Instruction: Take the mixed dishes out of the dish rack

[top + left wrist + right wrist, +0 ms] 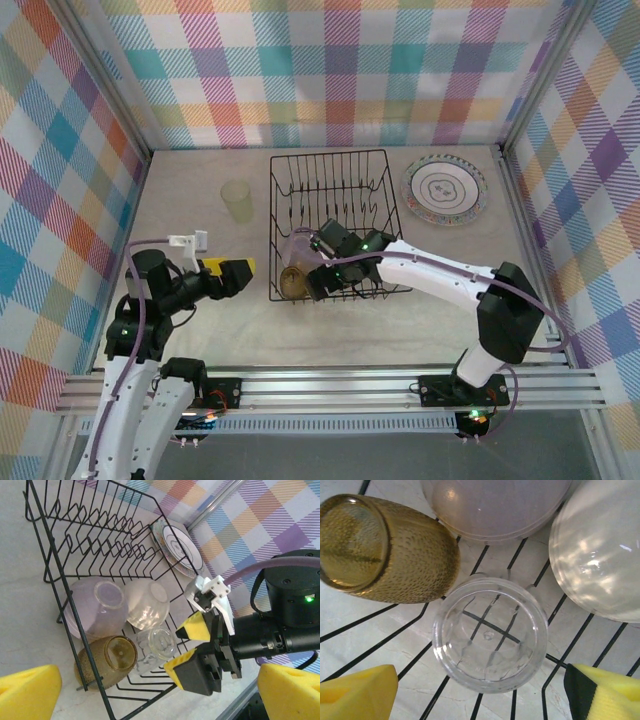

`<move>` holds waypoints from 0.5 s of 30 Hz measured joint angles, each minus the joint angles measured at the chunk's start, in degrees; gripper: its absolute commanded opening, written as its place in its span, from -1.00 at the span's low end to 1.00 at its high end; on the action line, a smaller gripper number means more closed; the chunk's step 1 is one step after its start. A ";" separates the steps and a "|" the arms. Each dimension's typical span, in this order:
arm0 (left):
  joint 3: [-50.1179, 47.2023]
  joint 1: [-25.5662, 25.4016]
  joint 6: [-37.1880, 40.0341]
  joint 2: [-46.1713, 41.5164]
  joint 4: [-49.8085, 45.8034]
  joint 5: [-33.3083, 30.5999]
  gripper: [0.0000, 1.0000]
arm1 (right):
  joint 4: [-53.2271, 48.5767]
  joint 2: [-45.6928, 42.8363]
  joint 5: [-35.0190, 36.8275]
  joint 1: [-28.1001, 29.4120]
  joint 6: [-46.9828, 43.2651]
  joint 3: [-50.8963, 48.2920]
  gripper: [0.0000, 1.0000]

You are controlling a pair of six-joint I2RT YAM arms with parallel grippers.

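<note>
Right tool (186, 645), jaws apart, above clear cup (490, 635) in dish rack (330, 190)

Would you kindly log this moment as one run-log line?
right gripper: open over clear cup in dish rack | left gripper: open, left of rack | plate, pale cup: on table

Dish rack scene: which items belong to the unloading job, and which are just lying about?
Job: dish rack; inside it amber cup, clear cup, lilac bowl, clear bowl.
Lying about outside it: pale cup, ringed plate, possibly already unloaded.
</note>
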 measured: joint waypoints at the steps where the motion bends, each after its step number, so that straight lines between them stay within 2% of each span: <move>1: -0.17 0.00 -0.28 -0.48 -0.04 0.00 1.00 | -0.24 0.50 0.31 0.02 0.00 0.39 0.71; 11: -0.76 -0.74 -2.58 -4.98 -0.26 -1.16 0.99 | -0.39 4.85 1.53 0.07 0.00 4.02 0.66; 15: -0.83 -0.96 -2.56 -5.05 -0.48 -2.05 0.99 | -0.42 7.69 1.55 0.07 0.00 6.21 0.59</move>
